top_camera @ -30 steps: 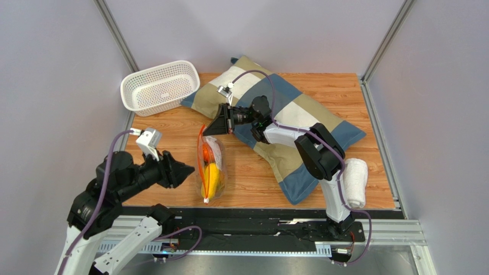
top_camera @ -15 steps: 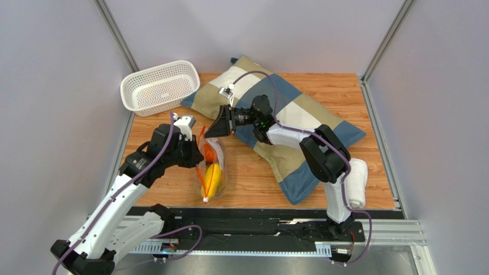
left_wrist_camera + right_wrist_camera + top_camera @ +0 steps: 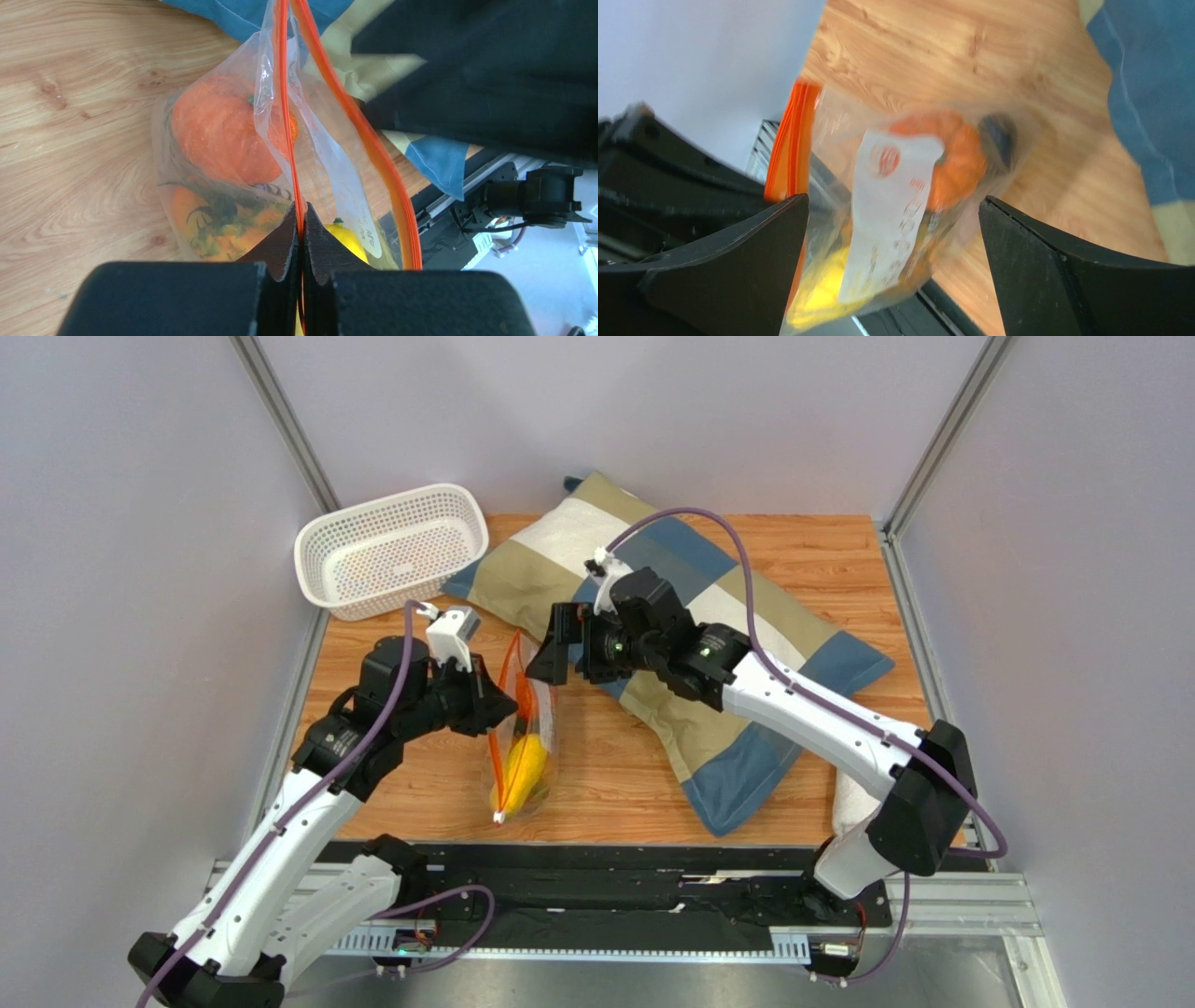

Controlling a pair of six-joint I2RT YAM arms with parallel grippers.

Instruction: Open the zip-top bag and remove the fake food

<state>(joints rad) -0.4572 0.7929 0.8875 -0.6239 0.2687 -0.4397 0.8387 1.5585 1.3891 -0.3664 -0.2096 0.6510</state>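
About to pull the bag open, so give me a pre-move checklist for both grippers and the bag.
1. The left gripper pinches one zip strip: ok, jaws shut on it.
2. The right gripper holds the opposite strip: not ok, jaws wide open, beside the zip-top bag.
3. Bag mouth parted: ok, the two strips bow apart.
4. All fake food inside: ok, none out yet.
5. Contact between right gripper and bag: cannot tell, that view is blurred.
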